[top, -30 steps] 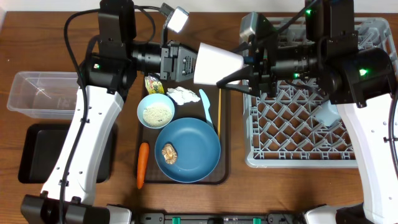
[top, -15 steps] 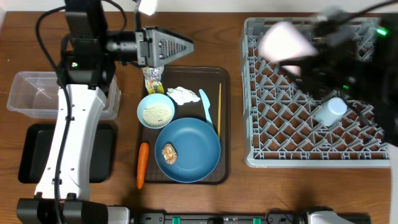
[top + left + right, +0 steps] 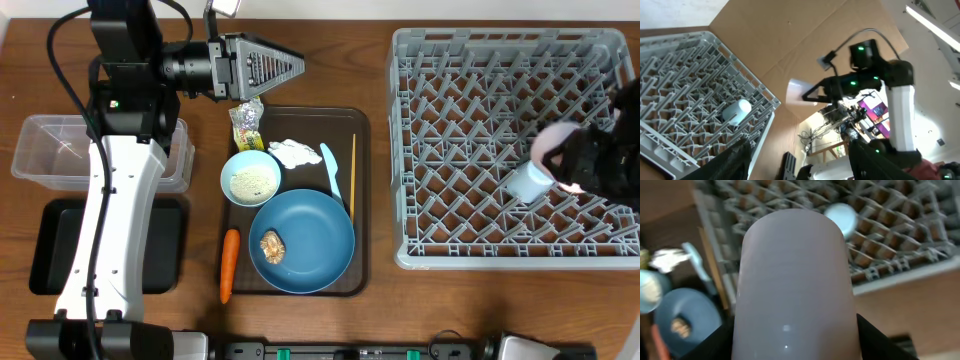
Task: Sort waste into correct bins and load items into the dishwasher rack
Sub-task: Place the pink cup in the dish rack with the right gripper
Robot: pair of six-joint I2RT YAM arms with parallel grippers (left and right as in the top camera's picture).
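The table (image 3: 400, 310) is brown wood with a visible grain, and on its right the dishwasher rack (image 3: 500, 60) is matt grey moulded plastic. At the left, the tub (image 3: 50, 150) is clear, lightly glossy plastic, and the black tray (image 3: 45, 250) nearer than it looks matt. The pink cup (image 3: 795, 280) is smooth with a soft sheen, the wrapper (image 3: 246, 127) is crinkled shiny foil, and the napkin (image 3: 292, 152) is rumpled white paper.

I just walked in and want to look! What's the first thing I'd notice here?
A big pink cup fills the right wrist view, held above the grey rack at the right. In the middle, a round blue plate sits on the brown tray, with an orange carrot just left of it.
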